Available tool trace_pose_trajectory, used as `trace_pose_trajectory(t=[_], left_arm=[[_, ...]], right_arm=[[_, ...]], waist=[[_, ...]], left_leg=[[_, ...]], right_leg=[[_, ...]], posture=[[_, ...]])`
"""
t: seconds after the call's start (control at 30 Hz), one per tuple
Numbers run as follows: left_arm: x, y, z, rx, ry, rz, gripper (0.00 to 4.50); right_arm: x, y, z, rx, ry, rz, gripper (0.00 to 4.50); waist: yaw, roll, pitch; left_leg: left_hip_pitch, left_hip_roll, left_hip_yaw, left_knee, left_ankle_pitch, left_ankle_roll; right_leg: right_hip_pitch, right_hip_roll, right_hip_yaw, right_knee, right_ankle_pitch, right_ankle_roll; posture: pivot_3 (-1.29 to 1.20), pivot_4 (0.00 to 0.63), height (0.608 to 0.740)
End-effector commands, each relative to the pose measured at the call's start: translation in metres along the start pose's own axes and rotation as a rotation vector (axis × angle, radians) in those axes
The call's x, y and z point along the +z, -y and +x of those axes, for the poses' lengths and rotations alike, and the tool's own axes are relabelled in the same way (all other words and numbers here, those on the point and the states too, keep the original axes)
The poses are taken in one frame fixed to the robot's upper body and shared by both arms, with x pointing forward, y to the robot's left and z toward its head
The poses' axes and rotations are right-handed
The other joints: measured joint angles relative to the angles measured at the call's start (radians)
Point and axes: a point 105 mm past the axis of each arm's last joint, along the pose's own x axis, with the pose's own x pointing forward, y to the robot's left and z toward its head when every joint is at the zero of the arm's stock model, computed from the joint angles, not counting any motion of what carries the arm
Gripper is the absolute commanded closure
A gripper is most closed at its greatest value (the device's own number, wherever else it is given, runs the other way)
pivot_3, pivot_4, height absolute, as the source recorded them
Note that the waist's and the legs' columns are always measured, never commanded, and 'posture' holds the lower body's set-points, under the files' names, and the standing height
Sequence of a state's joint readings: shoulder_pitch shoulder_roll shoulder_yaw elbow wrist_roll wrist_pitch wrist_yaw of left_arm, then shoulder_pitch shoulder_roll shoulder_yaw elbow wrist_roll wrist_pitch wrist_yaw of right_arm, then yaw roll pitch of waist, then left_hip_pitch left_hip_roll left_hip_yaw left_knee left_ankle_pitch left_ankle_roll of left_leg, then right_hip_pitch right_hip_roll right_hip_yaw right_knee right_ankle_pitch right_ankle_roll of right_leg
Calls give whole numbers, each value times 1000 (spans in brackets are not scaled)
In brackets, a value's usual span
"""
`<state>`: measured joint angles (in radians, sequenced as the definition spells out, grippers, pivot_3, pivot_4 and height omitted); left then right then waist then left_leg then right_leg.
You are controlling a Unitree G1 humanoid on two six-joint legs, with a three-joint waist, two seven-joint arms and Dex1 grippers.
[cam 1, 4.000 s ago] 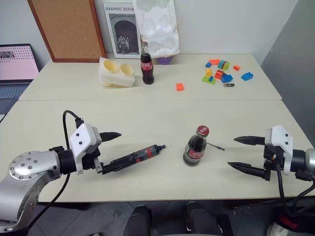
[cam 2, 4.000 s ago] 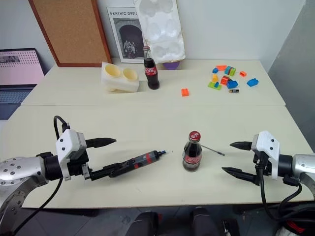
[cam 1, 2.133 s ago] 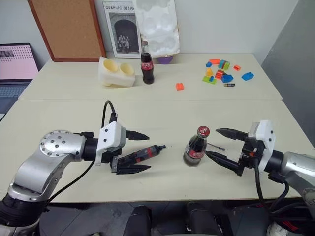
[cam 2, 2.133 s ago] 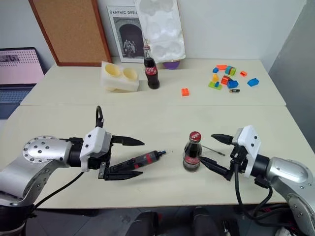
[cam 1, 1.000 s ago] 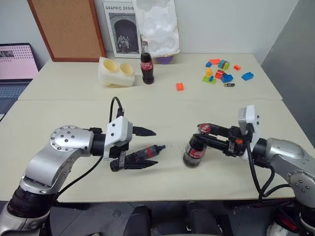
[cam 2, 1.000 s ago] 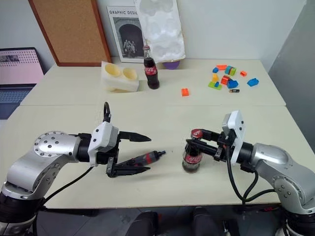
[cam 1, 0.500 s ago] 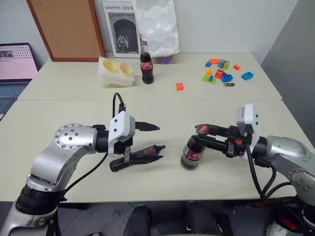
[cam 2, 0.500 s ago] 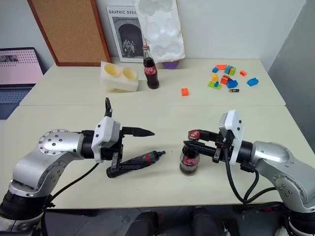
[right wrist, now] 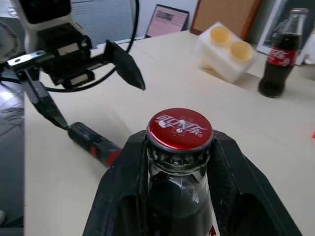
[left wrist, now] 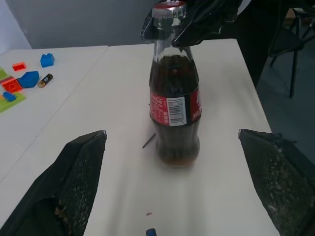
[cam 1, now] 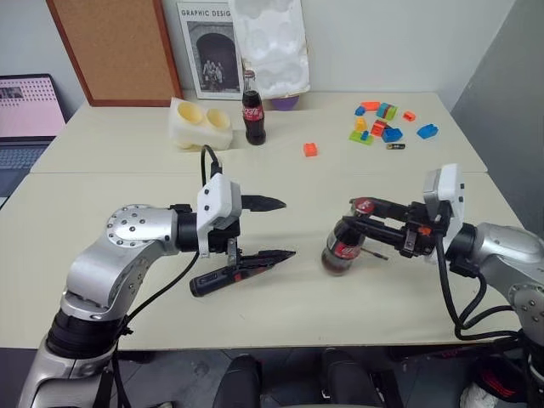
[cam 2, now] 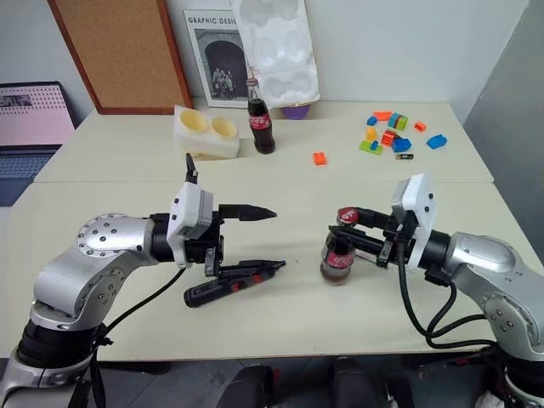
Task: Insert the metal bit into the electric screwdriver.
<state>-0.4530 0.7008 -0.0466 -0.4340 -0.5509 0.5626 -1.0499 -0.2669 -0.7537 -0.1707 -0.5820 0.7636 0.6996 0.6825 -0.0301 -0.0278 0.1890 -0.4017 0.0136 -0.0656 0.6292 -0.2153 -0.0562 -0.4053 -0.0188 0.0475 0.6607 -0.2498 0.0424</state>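
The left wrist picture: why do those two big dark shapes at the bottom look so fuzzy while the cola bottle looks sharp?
In the left wrist view those shapes are the left gripper's own fingers, so near the lens that they blur, while the cola bottle stands farther off, in focus. In the right wrist view the bottle's red cap is sharp and the far bottle looks soft.

The left arm reaches in from the lower left, its left gripper (cam 1: 274,228) pointing right with fingers spread wide. From the right edge, the right gripper (cam 1: 364,218) points left, fingers clamped around a bottle neck (right wrist: 179,147).
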Motion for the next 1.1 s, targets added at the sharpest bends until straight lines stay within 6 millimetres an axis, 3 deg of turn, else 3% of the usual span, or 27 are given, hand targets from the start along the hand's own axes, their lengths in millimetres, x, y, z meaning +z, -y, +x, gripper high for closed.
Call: trace_pose_trajectory(t=[0.03, 0.3, 0.57, 0.77, 1.1], left_arm=[[12, 3, 10, -46, 30, 25, 0], [6, -7, 44, -30, 6, 75, 0], [7, -22, 83, 15, 26, 71, 0], [7, -23, 98, 10, 31, 80, 0], [7, -23, 104, 2, 41, 75, 0]], right_arm=[[21, 45, -25, -221, 26, -192, 3256], [8, 112, -47, -517, -41, -290, 3259], [0, 155, -61, -701, -43, -228, 3260], [-12, 166, -73, -772, -46, -161, 3261], [-21, 169, -89, -837, -37, -52, 3261]], waist=[[1, 0, 0], [-1, 1, 1], [-2, 2, 2], [-1, 3, 2], [1, 3, 2]], left_leg=[[0, 0, 0, 0, 0, 0], [0, 0, 1, 0, 0, 0], [0, -1, 1, 0, 0, 0], [0, -1, 1, 0, 0, 0], [0, -2, 1, 1, 0, 0]], right_leg=[[0, 0, 0, 0, 0, 0], [0, 0, 1, 0, 1, 1], [0, 0, 2, 0, 1, 2], [0, 0, 2, 1, 1, 2], [0, 0, 3, 1, 2, 3]], posture=[[0, 150, 740], [0, 150, 740], [0, 150, 740], [0, 150, 740], [0, 150, 740]])
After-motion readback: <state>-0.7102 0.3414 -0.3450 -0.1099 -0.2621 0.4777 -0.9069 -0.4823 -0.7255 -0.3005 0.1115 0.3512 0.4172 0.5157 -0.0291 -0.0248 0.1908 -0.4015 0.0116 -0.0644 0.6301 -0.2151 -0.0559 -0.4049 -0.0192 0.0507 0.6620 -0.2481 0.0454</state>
